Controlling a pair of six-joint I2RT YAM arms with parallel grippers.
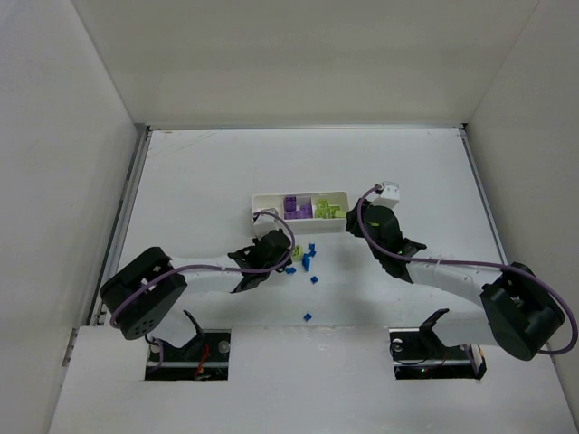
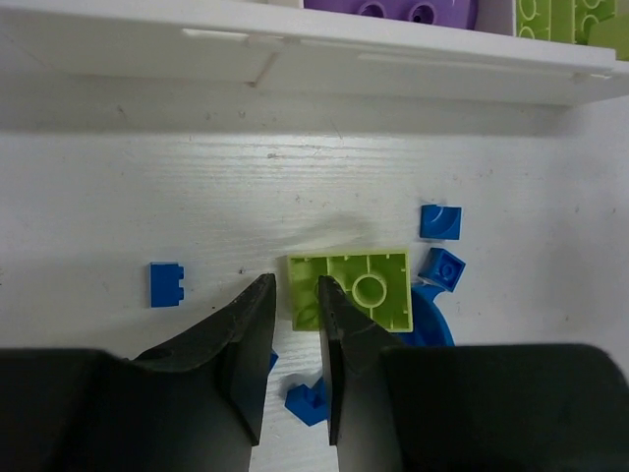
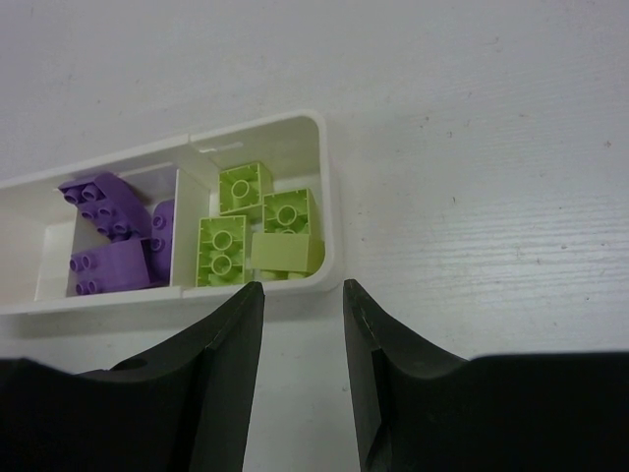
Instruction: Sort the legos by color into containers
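An upside-down lime-green brick [image 2: 366, 286] lies on the table in front of the white tray [image 2: 393, 61]; it also shows in the top view [image 1: 296, 254]. My left gripper [image 2: 294, 285] is open, its jaws narrowly apart astride the brick's left wall, with a gap showing. Small blue pieces [image 2: 166, 284] [image 2: 440, 221] [image 1: 308, 260] lie around it. The tray [image 1: 264, 201] holds purple blocks [image 3: 108, 236] in the middle compartment and green bricks [image 3: 257, 228] in the right one. My right gripper [image 3: 303, 290] is open and empty just short of the tray's right end [image 3: 330, 221].
A lone blue piece [image 1: 307, 316] lies nearer the arm bases. A larger round blue piece [image 2: 434, 323] sits under the green brick's right side. White walls enclose the table on the left, back and right.
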